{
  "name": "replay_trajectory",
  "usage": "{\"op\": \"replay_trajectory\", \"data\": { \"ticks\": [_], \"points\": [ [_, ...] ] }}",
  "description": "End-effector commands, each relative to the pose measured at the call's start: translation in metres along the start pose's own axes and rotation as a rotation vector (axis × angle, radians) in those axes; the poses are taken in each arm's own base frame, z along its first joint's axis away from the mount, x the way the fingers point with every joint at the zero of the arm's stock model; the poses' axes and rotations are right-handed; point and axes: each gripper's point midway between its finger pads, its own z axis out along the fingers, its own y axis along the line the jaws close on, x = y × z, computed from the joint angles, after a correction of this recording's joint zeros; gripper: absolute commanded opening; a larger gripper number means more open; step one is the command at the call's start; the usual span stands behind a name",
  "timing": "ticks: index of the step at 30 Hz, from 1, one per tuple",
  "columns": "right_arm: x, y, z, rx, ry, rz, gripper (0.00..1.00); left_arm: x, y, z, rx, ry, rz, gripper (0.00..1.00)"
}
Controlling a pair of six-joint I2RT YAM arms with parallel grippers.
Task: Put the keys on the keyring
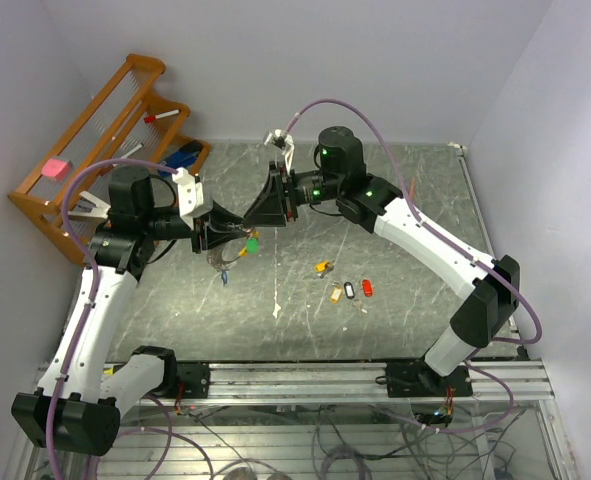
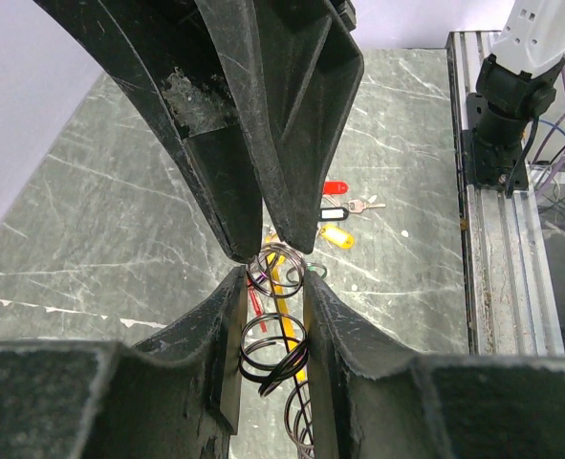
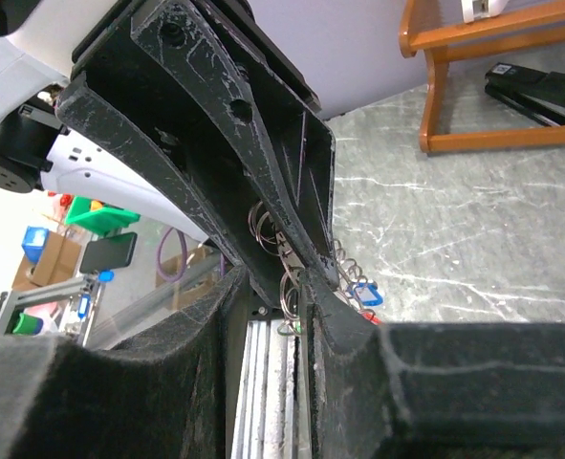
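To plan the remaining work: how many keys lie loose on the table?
4: a lone yellow key; nearer the camera, a row of a second yellow key, a black-and-white key and a red key. Others may be hidden.

Rack: I see a wooden one (image 1: pixel 143 66), upper left.
On it: pink block (image 1: pixel 53 168), red-capped marker (image 1: pixel 161 116).
Desk: dark, marbled (image 1: pixel 405 190), centre.

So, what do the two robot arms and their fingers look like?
Both arms have white link shells and black joints: the left arm, the right arm. A purple cable runs along each. Small green lights glow on the right arm's joints. The fingers are black, wedge-shaped plastic, scuffed grey at edges.
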Motion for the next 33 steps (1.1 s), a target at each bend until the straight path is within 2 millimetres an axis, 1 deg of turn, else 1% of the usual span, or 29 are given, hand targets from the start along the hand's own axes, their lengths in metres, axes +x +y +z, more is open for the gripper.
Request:
{"op": "replay_trajectory", "data": {
  "ticks": [1,4,7,10,15,17,19,22,24,27,29,33],
  "points": [
    [-0.003,0.0,0.0,0.015,0.005,-0.012,0.27,-0.01,0.001,0.0,0.002,-0.017,0.066,0.07],
    [-0.005,0.0,-0.001,0.03,-0.002,-0.023,0.27,-0.01,0.001,0.0,0.001,-0.018,0.067,0.07],
    [-0.016,0.002,-0.007,0.063,-0.034,-0.066,0.29,-0.007,0.001,0.0,0.0,-0.007,0.072,0.07],
    [-0.029,0.001,-0.017,0.102,-0.075,-0.095,0.29,-0.003,-0.001,0.0,0.005,0.002,0.075,0.07],
    [-0.051,0.0,-0.043,0.151,-0.169,-0.119,0.31,-0.003,-0.002,-0.001,0.002,0.004,0.082,0.07],
    [-0.055,-0.006,-0.054,0.191,-0.191,-0.111,0.31,-0.003,-0.002,-0.001,0.001,0.003,0.085,0.07],
    [-0.054,-0.023,-0.068,0.273,-0.197,-0.08,0.31,-0.004,-0.001,-0.001,-0.007,0.003,0.087,0.07],
    [-0.041,-0.047,-0.083,0.386,-0.17,-0.009,0.29,-0.008,0.003,-0.001,-0.029,-0.005,0.081,0.07],
    [-0.027,-0.065,-0.094,0.483,-0.145,0.052,0.28,-0.01,0.005,-0.001,-0.042,-0.015,0.077,0.07],
    [0.003,-0.087,-0.111,0.628,-0.071,0.137,0.28,-0.015,0.009,-0.002,-0.072,-0.027,0.073,0.07],
    [0.02,-0.096,-0.122,0.714,-0.024,0.17,0.3,-0.015,0.012,-0.002,-0.087,-0.03,0.073,0.07],
    [0.059,-0.109,-0.138,0.824,0.083,0.243,0.33,-0.017,0.018,-0.001,-0.115,-0.039,0.059,0.07]
  ]
}}
